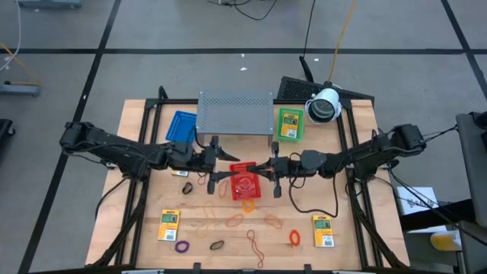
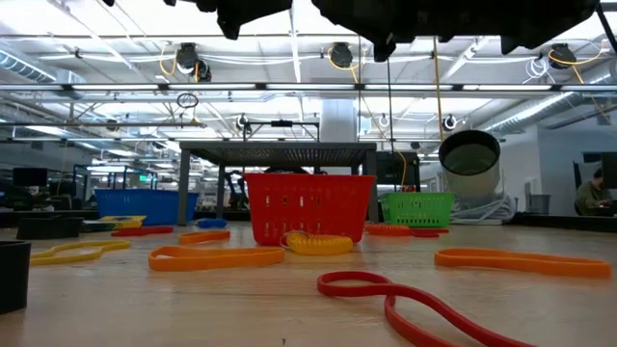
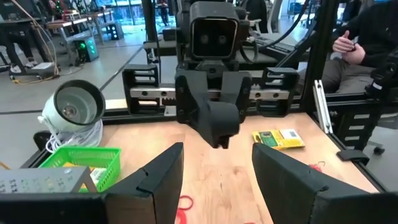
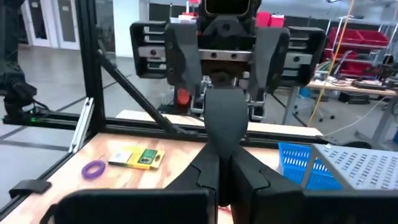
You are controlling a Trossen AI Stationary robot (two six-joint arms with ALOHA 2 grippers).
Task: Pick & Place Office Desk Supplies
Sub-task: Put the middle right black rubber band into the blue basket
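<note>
A grey perforated rack [image 1: 235, 113] is standing at the worktop's [image 1: 137, 205] far edge, a blue basket [image 1: 181, 126] and green basket [image 1: 289, 124] flanking it. A red basket [image 1: 246, 185] is sitting centrally.

The tabletop [image 1: 152, 209] is pale, matt wood with visible grain. The rack [image 1: 235, 112] is grey perforated metal. The red basket [image 2: 308, 204] is glossy plastic mesh. The rubber bands [image 2: 216, 256] look smooth and slightly shiny.

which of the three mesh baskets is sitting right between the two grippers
The red basket. It sits at the table's middle between the left gripper and right gripper; the blue and green ones flank the rack.
</note>
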